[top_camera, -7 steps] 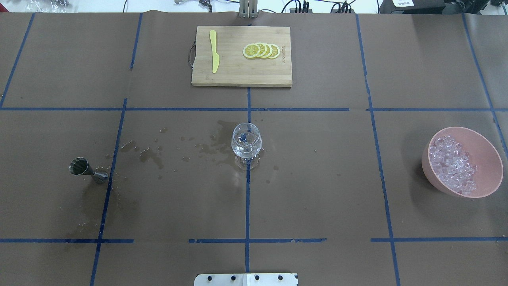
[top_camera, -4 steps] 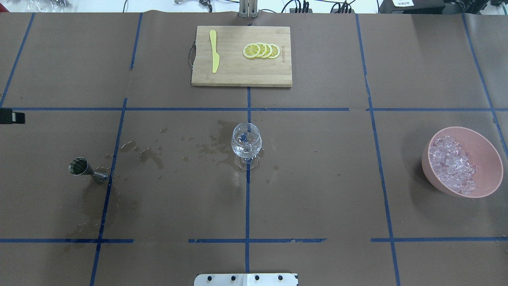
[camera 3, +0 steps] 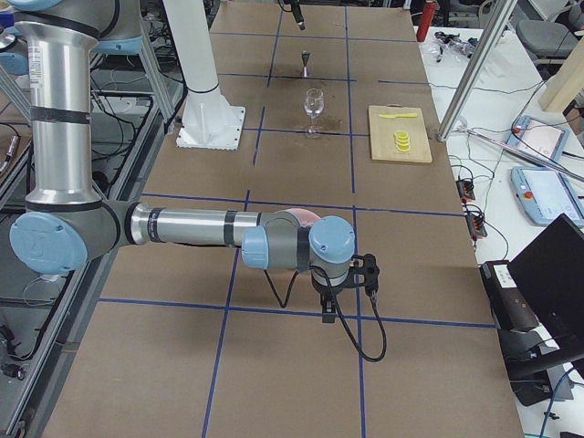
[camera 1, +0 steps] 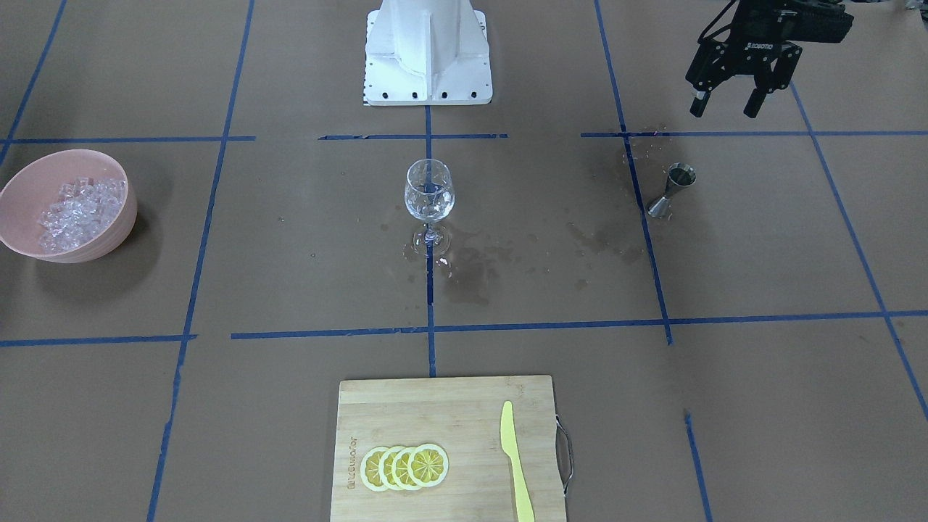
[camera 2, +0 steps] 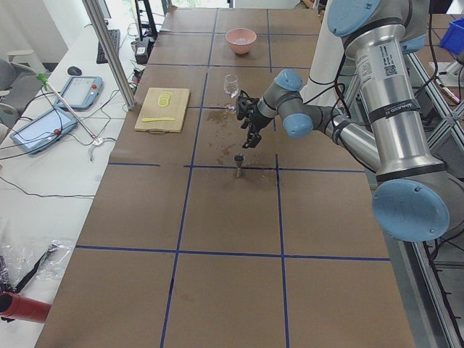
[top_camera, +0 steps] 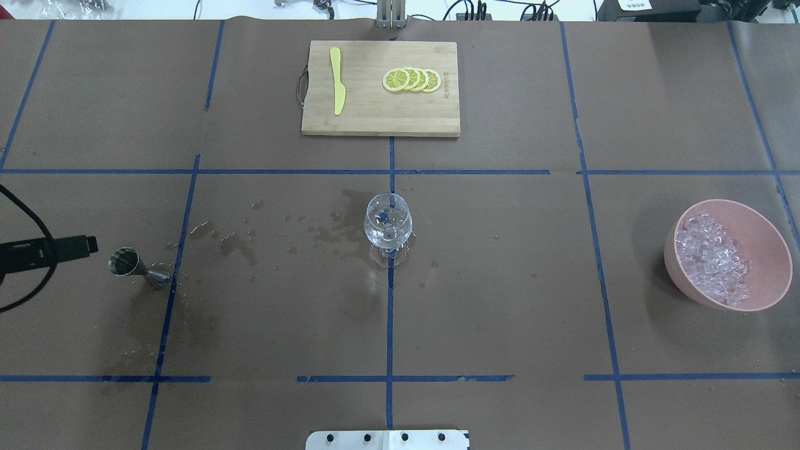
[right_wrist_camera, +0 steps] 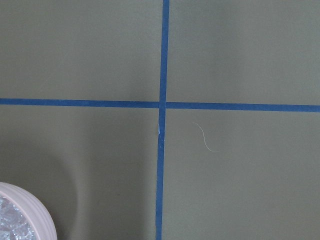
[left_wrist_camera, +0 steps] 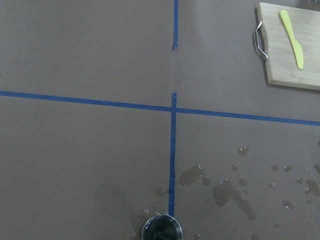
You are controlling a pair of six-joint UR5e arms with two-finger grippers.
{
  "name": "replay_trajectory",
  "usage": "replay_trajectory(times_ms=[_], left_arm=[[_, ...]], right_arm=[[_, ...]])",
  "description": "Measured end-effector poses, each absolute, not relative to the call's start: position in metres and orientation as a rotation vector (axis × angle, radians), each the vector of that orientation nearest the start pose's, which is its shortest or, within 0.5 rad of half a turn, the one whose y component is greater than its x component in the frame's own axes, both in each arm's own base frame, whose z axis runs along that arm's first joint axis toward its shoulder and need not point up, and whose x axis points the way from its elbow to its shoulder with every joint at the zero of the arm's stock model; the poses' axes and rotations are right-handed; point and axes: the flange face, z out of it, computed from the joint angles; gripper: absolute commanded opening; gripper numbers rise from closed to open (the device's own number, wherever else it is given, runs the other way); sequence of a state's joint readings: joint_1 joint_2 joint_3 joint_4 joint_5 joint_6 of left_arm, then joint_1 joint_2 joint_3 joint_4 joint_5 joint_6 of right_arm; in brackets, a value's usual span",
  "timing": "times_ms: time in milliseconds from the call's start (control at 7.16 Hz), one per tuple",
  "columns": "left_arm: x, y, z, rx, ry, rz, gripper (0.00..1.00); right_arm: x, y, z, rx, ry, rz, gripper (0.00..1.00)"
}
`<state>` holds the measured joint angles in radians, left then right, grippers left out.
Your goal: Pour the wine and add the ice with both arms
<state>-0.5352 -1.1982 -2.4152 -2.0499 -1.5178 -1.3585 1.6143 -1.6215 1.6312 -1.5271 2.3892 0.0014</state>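
A clear wine glass (top_camera: 388, 225) (camera 1: 429, 192) stands at the table's middle. To its left in the overhead view stands a small metal jigger (top_camera: 134, 265) (camera 1: 670, 190) (left_wrist_camera: 161, 231). My left gripper (camera 1: 725, 109) (top_camera: 87, 245) hovers open and holding nothing just beside the jigger, on the table-end side. Ice (top_camera: 709, 259) (camera 1: 76, 206) is heaped in a pink bowl (top_camera: 765, 250) (camera 1: 43, 177) at the right. My right gripper (camera 3: 327, 308) hangs near the bowl; whether it is open or shut I cannot tell. No wine shows; the jigger's contents are unclear.
A bamboo cutting board (top_camera: 375, 112) (camera 1: 435, 406) at the far centre carries a yellow knife (top_camera: 337, 81) and several lemon slices (top_camera: 412, 80). Wet stains (top_camera: 237, 244) spread between jigger and glass. The white base block (camera 1: 428, 51) sits at the near edge.
My left gripper has come in from the overhead view's left edge and moved right and nearer, ending close beside the jigger. Glass, bowl and board are as before.
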Motion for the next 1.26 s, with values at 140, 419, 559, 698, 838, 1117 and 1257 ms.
replay_trajectory(times_ms=[140, 419, 559, 698, 838, 1117, 1257], left_arm=[[0.236, -0.27, 0.364, 0.411, 0.847, -0.37, 1.0], [0.264, -0.236, 0.383, 0.473, 0.777, -0.449, 1.0], [0.278, -0.221, 0.389, 0.515, 0.749, -0.467, 1.0], [0.29, -0.207, 0.391, 0.559, 0.736, -0.462, 1.0], [0.298, -0.198, 0.392, 0.606, 0.728, -0.449, 1.0], [0.316, -0.192, 0.404, 0.711, 0.698, -0.428, 1.0], [0.333, -0.191, 0.419, 0.762, 0.678, -0.426, 1.0]], right_arm=[[0.081, -0.471, 0.644, 0.059, -0.82, 0.049, 1.0], [0.08, -0.474, 0.64, 0.05, -0.826, 0.084, 1.0], [0.078, -0.476, 0.638, 0.05, -0.826, 0.087, 1.0], [0.078, -0.477, 0.637, 0.05, -0.827, 0.088, 1.0], [0.077, -0.477, 0.635, 0.051, -0.827, 0.09, 1.0], [0.072, -0.48, 0.616, 0.069, -0.83, 0.092, 1.0], [0.065, -0.482, 0.597, 0.076, -0.835, 0.107, 1.0]])
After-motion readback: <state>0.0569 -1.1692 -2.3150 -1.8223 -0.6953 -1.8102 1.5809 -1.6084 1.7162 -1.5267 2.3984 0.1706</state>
